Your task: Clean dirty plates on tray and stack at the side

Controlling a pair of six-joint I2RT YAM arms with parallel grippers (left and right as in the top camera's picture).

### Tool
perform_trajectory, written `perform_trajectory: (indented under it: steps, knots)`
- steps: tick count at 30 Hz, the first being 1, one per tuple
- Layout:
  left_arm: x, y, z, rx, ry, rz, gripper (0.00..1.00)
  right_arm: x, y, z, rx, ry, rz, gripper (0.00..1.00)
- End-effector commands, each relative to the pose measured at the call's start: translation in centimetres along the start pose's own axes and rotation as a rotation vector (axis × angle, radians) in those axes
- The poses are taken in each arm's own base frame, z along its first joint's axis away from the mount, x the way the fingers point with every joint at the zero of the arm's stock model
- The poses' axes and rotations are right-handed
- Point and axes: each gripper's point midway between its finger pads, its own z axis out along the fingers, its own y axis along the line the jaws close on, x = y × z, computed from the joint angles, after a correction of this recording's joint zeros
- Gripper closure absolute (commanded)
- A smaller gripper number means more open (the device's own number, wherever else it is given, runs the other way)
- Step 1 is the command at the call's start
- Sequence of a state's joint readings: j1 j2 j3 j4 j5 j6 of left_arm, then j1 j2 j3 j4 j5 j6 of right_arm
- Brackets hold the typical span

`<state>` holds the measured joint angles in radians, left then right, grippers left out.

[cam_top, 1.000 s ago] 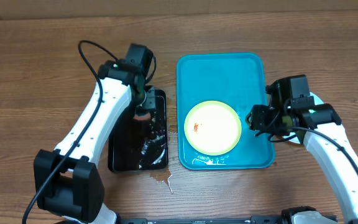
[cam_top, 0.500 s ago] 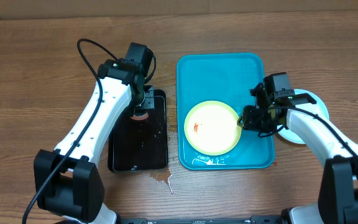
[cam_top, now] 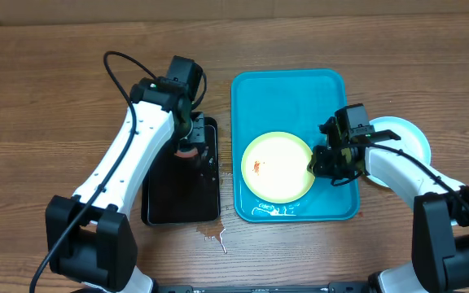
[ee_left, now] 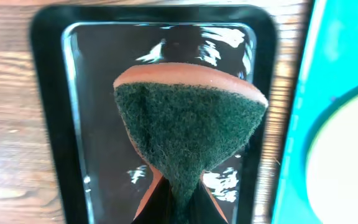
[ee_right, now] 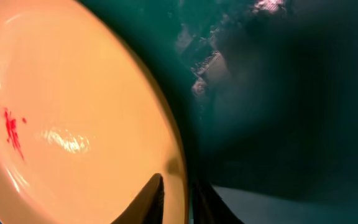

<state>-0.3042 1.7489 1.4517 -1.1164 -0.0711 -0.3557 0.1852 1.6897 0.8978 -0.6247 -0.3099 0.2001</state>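
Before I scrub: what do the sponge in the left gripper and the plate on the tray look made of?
The sponge: coarse dark-green fibrous scouring face on an orange layer, probably foam; it folds where pinched. The plate: pale yellow-green, smooth and glossy with a highlight, likely plastic.

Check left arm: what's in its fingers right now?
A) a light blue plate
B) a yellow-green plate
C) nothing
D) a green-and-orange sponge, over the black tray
D: the left wrist view shows the sponge pinched in the left arm's fingers above the wet black tray, while the yellow-green plate lies on the turquoise tray.
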Motion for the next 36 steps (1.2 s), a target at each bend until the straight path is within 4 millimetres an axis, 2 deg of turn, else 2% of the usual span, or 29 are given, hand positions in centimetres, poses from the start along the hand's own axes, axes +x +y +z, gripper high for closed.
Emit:
perform_trajectory:
  steps: [1,10,13,16,18,22,25,28,36]
  knots:
    - [0.7,-3.4,-0.2,0.088,0.000,0.077,0.96,0.0,0.1,0.3,-0.003,0.000,0.054,0.88]
    - [1.3,-12.6,-0.9,0.273,-0.079,0.161,0.96,-0.4,-1.5,0.2,0.088,-0.028,0.110,0.96]
    - [2.4,-16.4,0.4,0.345,-0.052,0.196,0.96,-0.3,-1.5,0.2,0.087,-0.027,0.110,0.96]
    - [3.9,-19.2,2.5,0.386,0.008,0.204,0.96,-0.3,-1.5,0.2,0.088,-0.025,0.111,0.96]
    - [4.6,-20.3,4.3,0.378,0.038,0.192,0.96,-0.2,-1.5,0.2,0.089,-0.021,0.112,0.96]
    - [5.3,-20.6,7.6,0.342,0.089,0.165,0.96,-0.1,-1.5,0.2,0.090,-0.019,0.113,0.96]
    - [5.6,-19.3,9.4,0.274,0.118,0.134,0.96,-0.1,-1.5,0.2,0.090,-0.017,0.113,0.96]
    - [5.1,-18.4,9.9,0.236,0.113,0.093,0.96,-0.1,-1.5,0.2,0.090,-0.016,0.113,0.96]
    - [1.9,-13.4,9.8,0.009,0.002,0.050,0.96,0.1,-1.6,0.2,0.093,-0.010,0.115,0.96]
